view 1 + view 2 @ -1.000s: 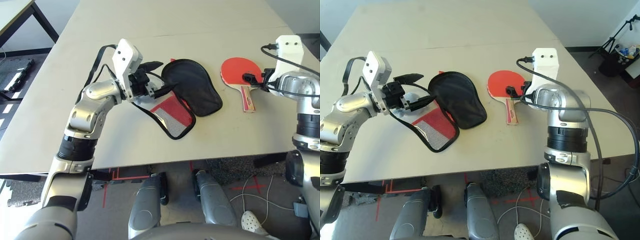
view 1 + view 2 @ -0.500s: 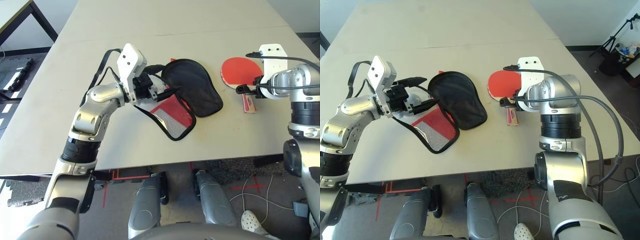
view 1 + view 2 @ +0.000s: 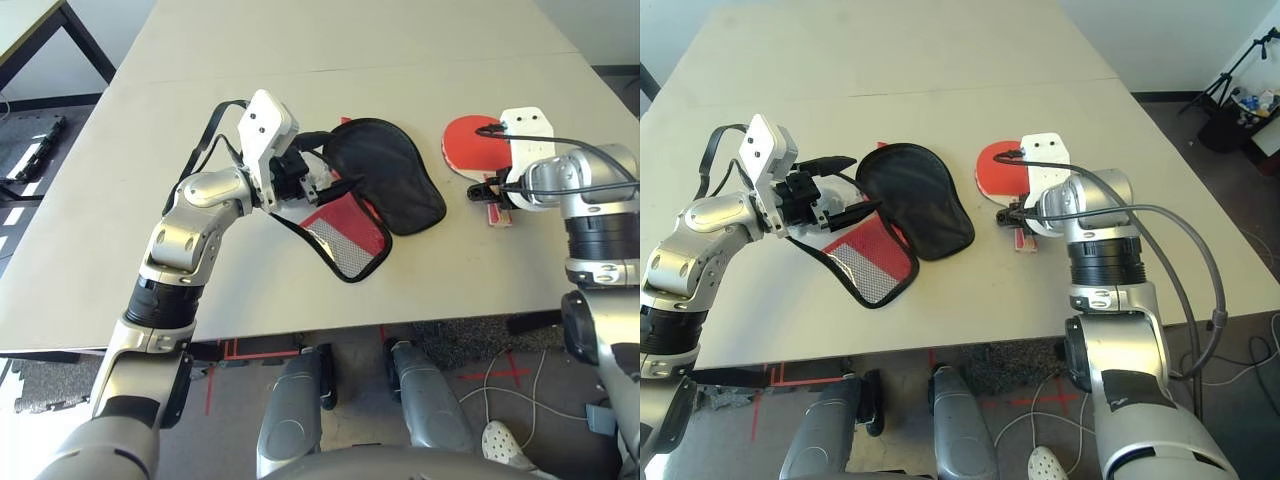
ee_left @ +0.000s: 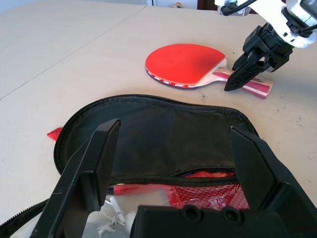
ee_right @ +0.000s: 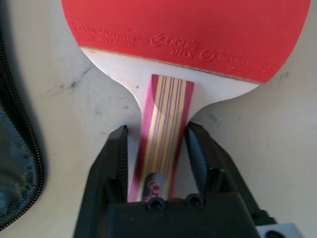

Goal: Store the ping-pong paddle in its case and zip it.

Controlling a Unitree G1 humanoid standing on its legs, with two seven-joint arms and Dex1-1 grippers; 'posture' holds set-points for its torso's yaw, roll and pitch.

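The ping-pong paddle (image 3: pixel 468 140) lies flat on the table at the right, red face up, its striped wooden handle (image 5: pixel 163 114) pointing toward me. My right gripper (image 5: pixel 156 131) has one finger on each side of that handle and is still closing. The case (image 3: pixel 385 180) lies open in the middle of the table. Its black-lined flap is folded back and its red and mesh side (image 3: pixel 345 228) is nearer me. My left gripper (image 4: pixel 176 133) hovers just over the case's left edge. Its fingers are spread wide with nothing between them.
The tan table (image 3: pixel 90 260) has free surface on the left and at the back. Its front edge runs close below the case. A black strap (image 3: pixel 205 130) loops off my left wrist. Floor and a dark table leg (image 3: pixel 85 40) lie beyond the left side.
My right gripper has come down onto the paddle handle and is closing around it. The left gripper has shifted slightly toward the case and stays open.
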